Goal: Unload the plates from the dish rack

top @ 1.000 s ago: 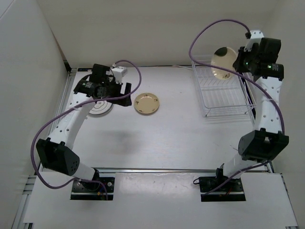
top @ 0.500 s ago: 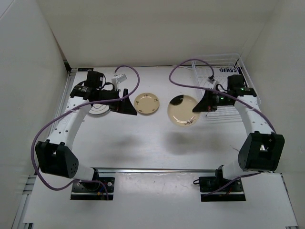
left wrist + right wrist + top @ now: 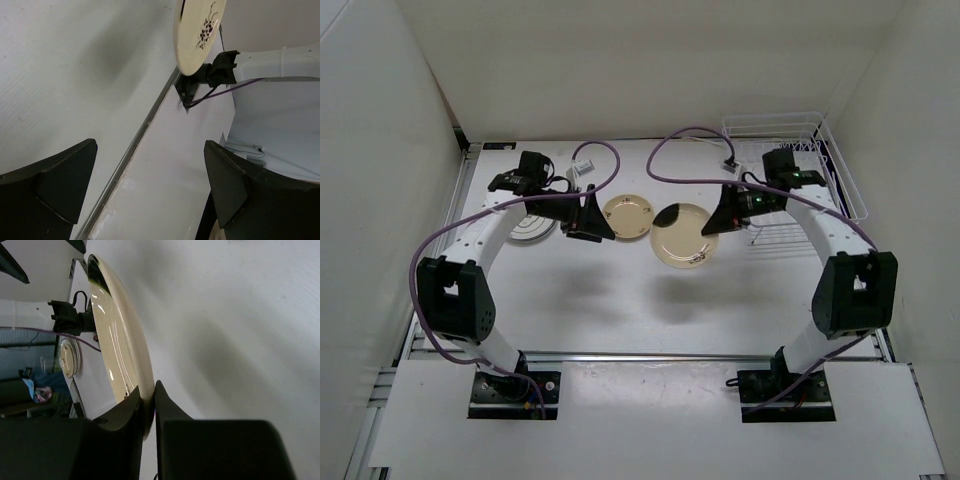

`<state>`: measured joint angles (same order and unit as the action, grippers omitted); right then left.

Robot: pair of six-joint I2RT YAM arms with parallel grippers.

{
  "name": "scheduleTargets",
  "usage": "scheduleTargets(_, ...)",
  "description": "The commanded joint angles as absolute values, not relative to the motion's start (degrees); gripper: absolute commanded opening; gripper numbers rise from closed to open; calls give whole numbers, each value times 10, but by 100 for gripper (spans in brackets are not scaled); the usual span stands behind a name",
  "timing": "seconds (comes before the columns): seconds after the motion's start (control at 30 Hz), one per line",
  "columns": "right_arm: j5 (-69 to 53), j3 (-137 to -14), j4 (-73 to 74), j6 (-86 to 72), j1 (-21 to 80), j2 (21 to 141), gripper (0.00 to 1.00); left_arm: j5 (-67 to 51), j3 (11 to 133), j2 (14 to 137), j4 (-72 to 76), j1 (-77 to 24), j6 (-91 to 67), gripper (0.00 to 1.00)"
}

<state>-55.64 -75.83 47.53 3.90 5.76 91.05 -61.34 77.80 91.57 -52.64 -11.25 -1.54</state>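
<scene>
Top view: no plate is seen in the white wire-grid dish rack (image 3: 820, 130). A cream-tan round plate (image 3: 685, 236) is held tilted above the table (image 3: 620, 300) by the right gripper (image 3: 723, 213), probably to be laid beside the 2 plates lying there: a cream motif-dotted plate (image 3: 628, 217) and a white patterned plate (image 3: 528, 229).

Left wrist view: the left gripper (image 3: 150, 170) is spread wide, with nothing between its fingers.

Right wrist view: the rim is clamped edge-on, so the plate's face is kept clear.

Leftmost plate (image 3: 532, 232) partly under left arm (image 3: 483, 235)
</scene>
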Motion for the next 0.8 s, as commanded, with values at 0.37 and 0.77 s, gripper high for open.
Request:
scheduleTargets(0.37, -567, -985, 446, 36, 216, 1086, 0, -594, 814, 933, -512, -112, -17, 97)
scheduleTargets(0.77, -602, -1031, 431, 8, 221, 1130, 0, -573, 834, 983, -506, -112, -22, 58)
